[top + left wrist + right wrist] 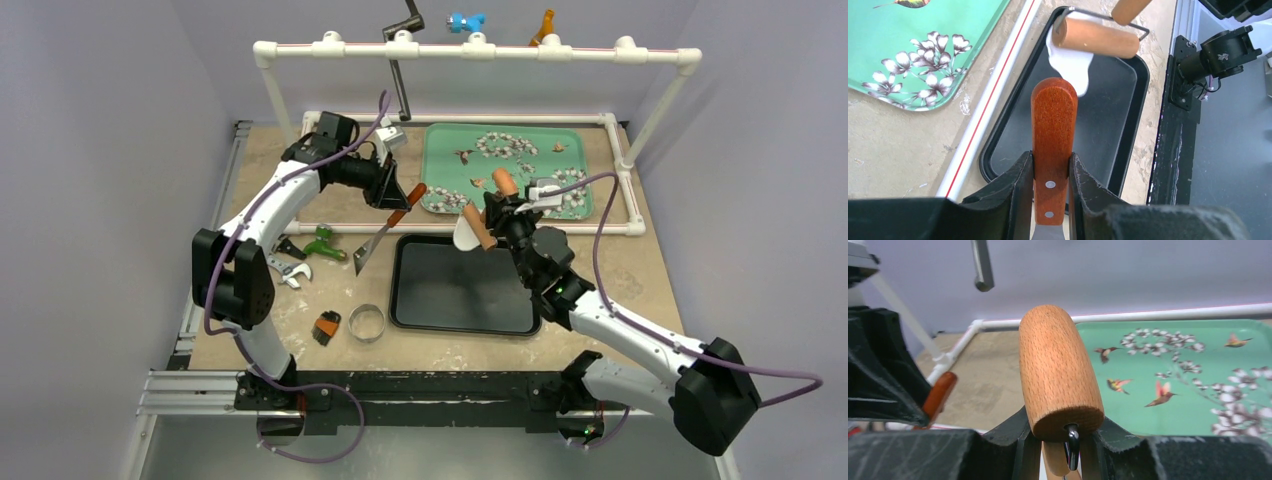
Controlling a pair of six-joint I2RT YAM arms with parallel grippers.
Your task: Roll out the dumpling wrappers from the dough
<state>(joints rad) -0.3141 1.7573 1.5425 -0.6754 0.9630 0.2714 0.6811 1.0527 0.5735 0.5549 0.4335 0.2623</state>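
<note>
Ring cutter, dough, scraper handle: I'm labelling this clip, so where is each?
Ring cutter [366, 337]: top view, near side of its metal rim.
Dough [1068, 65]: left wrist view, middle of the white sheet.
Scraper handle [1053, 125]: left wrist view, middle of the red-brown wood.

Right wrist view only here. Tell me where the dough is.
Observer: The dough clings to the roller as a white sheet, hanging above the black tray.
Operator: Report what the left end effector holds.
Observer: The left end effector is shut on a spatula by its red wooden handle, with the blade pointing down left of the tray.
Operator: Give me the ring cutter's spot.
Observer: The ring cutter lies on the table, just left of the black tray.
</note>
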